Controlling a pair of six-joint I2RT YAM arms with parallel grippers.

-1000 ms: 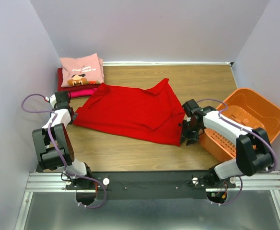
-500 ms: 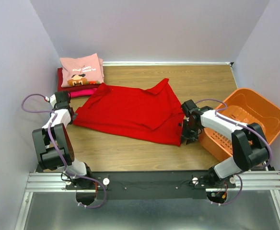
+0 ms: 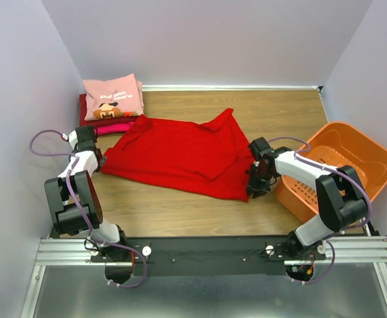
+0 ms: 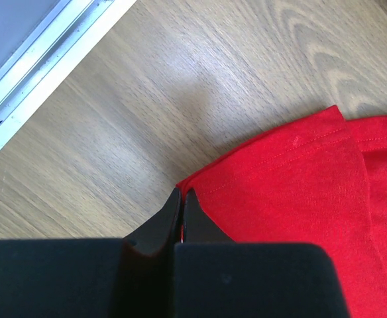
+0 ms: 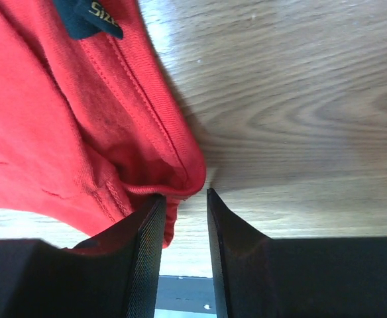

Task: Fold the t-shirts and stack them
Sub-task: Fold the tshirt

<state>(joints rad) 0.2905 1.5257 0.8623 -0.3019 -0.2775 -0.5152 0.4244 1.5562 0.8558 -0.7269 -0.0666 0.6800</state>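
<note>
A plain bright red t-shirt [image 3: 180, 156] lies spread flat on the wooden table. My left gripper [image 3: 95, 161] sits at its left corner. In the left wrist view the gripper [image 4: 182, 195] is shut, with a sliver of the red cloth [image 4: 299, 199] pinched between the jaws. My right gripper [image 3: 255, 188] is at the shirt's near right edge. In the right wrist view it [image 5: 183, 199] is open, and a rolled fold of the red shirt [image 5: 61, 119] lies at its left fingertip [image 5: 150, 218]. A folded light pink printed tee [image 3: 112, 97] tops dark red and magenta tees [image 3: 114, 126] at the back left.
An orange plastic basket [image 3: 342, 165] stands tilted at the right, close behind my right arm. Walls close in the table on the left, back and right. A metal rail [image 4: 41, 73] runs along the table's near edge.
My right gripper has come down slightly at the shirt's near right edge. The left arm and the shirt have not visibly moved.
</note>
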